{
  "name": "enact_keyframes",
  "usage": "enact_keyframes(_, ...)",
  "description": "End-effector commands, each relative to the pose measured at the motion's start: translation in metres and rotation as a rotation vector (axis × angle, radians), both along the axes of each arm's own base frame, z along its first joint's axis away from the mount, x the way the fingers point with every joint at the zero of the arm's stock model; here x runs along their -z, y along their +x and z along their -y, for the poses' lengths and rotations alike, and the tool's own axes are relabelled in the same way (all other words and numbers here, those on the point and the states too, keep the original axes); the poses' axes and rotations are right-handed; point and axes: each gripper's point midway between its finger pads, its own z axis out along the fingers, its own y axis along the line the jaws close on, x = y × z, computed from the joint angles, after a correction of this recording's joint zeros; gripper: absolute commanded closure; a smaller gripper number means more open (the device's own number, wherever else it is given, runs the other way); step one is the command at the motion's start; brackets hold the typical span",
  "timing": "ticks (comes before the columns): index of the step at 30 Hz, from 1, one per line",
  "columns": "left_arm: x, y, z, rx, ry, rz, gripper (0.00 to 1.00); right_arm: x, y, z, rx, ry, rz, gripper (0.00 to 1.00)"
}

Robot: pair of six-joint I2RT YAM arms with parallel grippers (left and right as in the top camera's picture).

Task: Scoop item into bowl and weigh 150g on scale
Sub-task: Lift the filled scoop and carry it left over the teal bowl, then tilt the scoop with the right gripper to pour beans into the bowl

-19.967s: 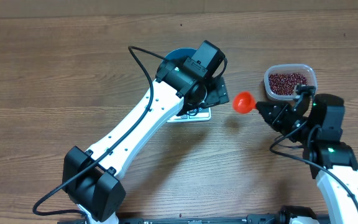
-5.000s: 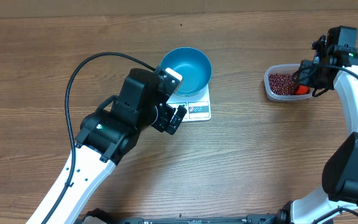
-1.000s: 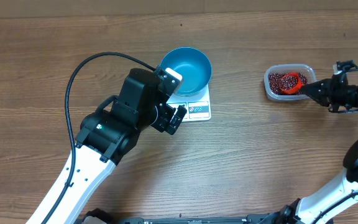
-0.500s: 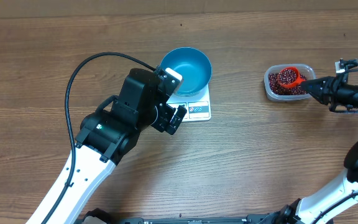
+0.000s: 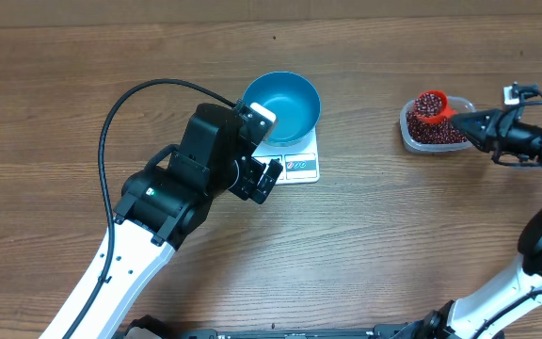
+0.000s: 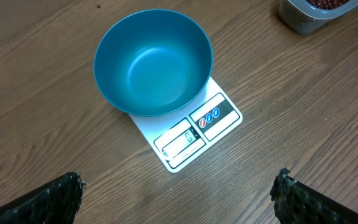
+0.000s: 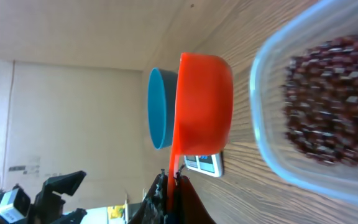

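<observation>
Overhead, the right hand (image 5: pixel 467 119) is clenched on the handle of an orange-red scoop (image 5: pixel 431 105), which sits heaped with beans (image 5: pixel 429 102) over the 12 o'clock edge of the clear container (image 5: pixel 452 139). The load now has to travel toward 9 o'clock to the blue bowl (image 5: pixel 285 104). I would carry it slowly with the cup level, since a heap that full will likely shed grains at any tilt. It should tip only once it is above the bowl's middle. The bowl looks bare inside and rests on the 12 o'clock end of the white scale (image 5: pixel 301 168), well apart from the container on the tabletop (image 5: pixel 393 245). The left hand (image 5: pixel 269 146) is released and grasps nothing. The beans are small, dark red-brown, loose and prone to roll.
</observation>
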Motion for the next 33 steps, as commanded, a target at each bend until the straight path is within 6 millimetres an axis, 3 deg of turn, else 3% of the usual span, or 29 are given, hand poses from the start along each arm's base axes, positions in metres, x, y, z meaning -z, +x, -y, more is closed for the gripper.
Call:
enact_keyframes(1,0.002,-0.001,0.000,-0.010,-0.013,-0.012,0.00,-0.008,0.006,-0.020,-0.045,0.042,0.046,0.96)
enact_keyframes(15,0.002,-0.001,0.000,-0.010,-0.013,-0.012,0.00,-0.007,0.025,-0.111,-0.232,0.048,0.033,0.96)
enact_keyframes(28,0.002,-0.001,0.000,-0.010,-0.013,-0.012,0.00,-0.010,0.039,-0.179,-0.330,0.034,0.028,0.96)
enact_keyframes(33,0.002,-0.001,0.000,-0.010,-0.013,-0.012,0.00,-0.014,0.044,-0.206,-0.379,0.016,0.100,0.96)
